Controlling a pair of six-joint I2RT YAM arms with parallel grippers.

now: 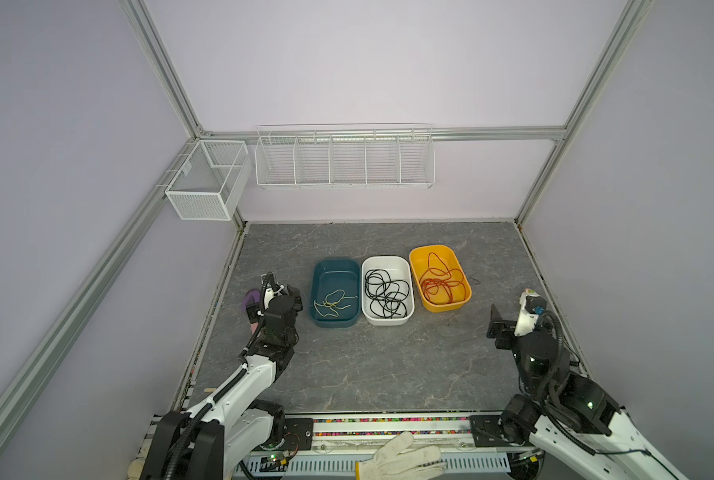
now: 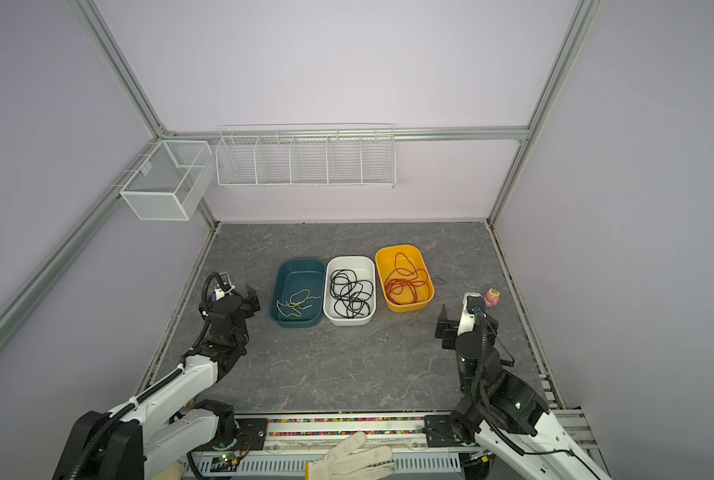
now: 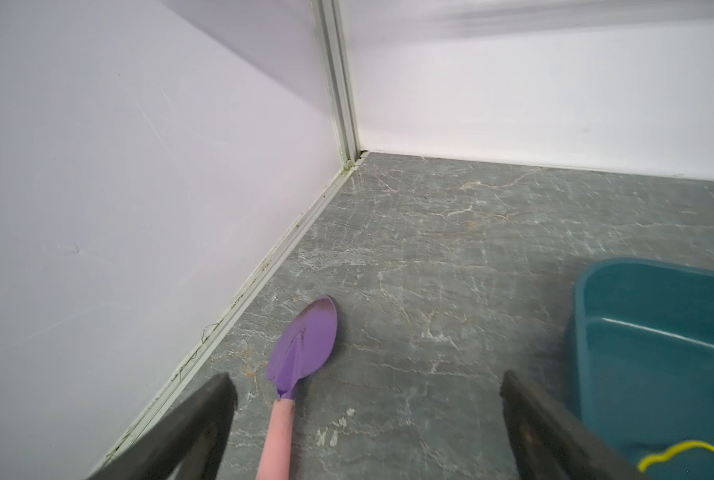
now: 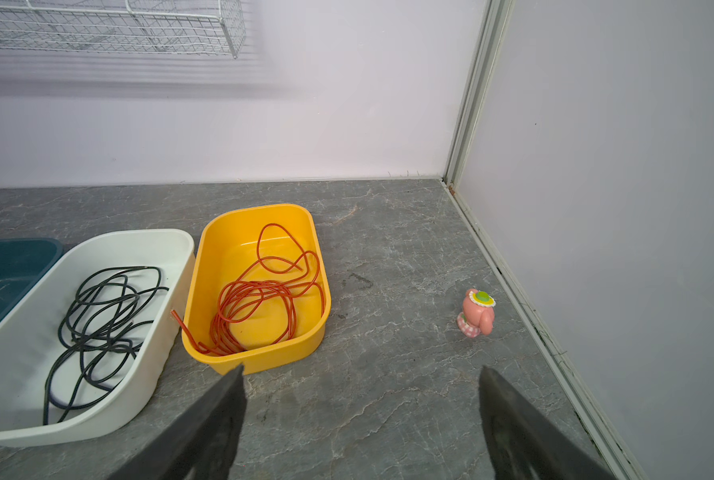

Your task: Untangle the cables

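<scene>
Both pairs of jaws stand wide, holding nothing. Red cable (image 1: 439, 286), black cable (image 1: 387, 293) and yellow cable (image 1: 332, 304) look separated, so I'd keep clear.

Pale yellow cable (image 2: 295, 304) lies in teal bin (image 2: 301, 261), black cable (image 2: 351, 293) in adjacent white bin (image 2: 350, 258), red cable (image 2: 403, 284) in yellow bin (image 2: 397, 248) alongside

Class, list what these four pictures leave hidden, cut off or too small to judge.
Purple trowel: in a top view, mostly hidden behind the left arm; in the left wrist view, its pink handle runs off the edge.
Pale yellow cable: left wrist view, cut off at the frame's corner.
Black cable: both top views, too small to tell any knots.
</scene>
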